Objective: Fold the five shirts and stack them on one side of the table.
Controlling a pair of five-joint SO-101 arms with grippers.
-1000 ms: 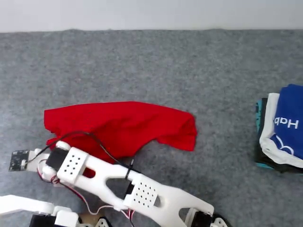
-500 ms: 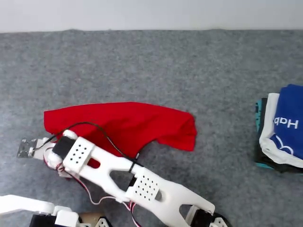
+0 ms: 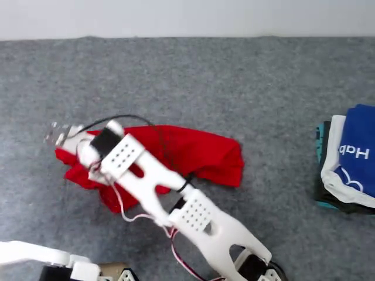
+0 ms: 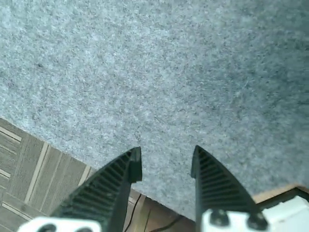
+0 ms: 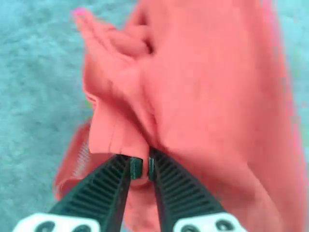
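Folding of the red shirt (image 3: 205, 153) is the step in hand, by my reading. It lies crumpled on the grey felt table (image 3: 211, 76), left of the middle in the high view, with one end bunched up. The right gripper (image 5: 139, 167) pinches a hem fold of the red cloth between its ribbed black fingers (image 5: 108, 186). The right arm (image 3: 176, 199) stretches from the near edge across the shirt to that bunched end. The left gripper (image 4: 164, 162) hangs over bare felt close to the table's edge, jaws spread and holding nothing.

The next move probably calls for carrying the pinched hem over the shirt's body toward its other end, low and steady so the fabric lies flat, and letting go only once the edges meet. The free claw could pin the opposite side.

Count: one loose red shirt and one stack of folded shirts (image 3: 343, 170) at the right edge of the high view, well apart from it, with a blue shirt (image 3: 358, 146) on top. Below the blue I make out white, dark and teal layers, so seemingly four folded, though the frame cuts the pile off. Two arms, two grippers.
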